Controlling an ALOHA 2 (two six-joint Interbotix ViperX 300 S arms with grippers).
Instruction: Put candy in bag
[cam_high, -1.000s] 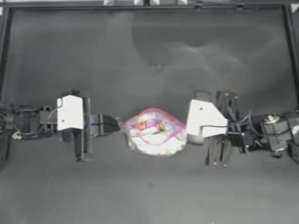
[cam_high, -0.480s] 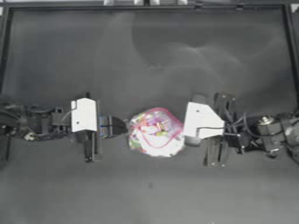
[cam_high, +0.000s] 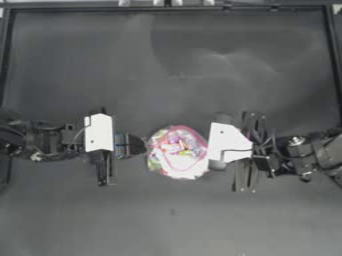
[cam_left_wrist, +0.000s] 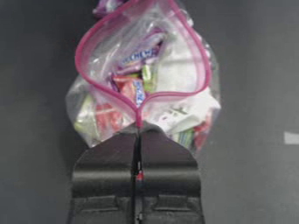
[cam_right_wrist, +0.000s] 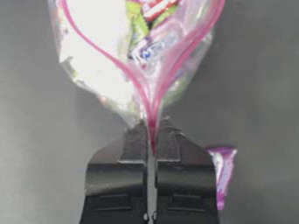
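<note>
Both grippers are clamped on the bag at mid-worktop: left gripper and right gripper each pinch an end of its pink seal, mouth bowed open. The candy lies on the worktop beside the right gripper (outside the bag). Judgement: keep one end pinned, free the other gripper to fetch it.

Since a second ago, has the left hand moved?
Yes. In the top view the left hand has slid right, away from the table's left edge, and is shut on the bag.
</note>
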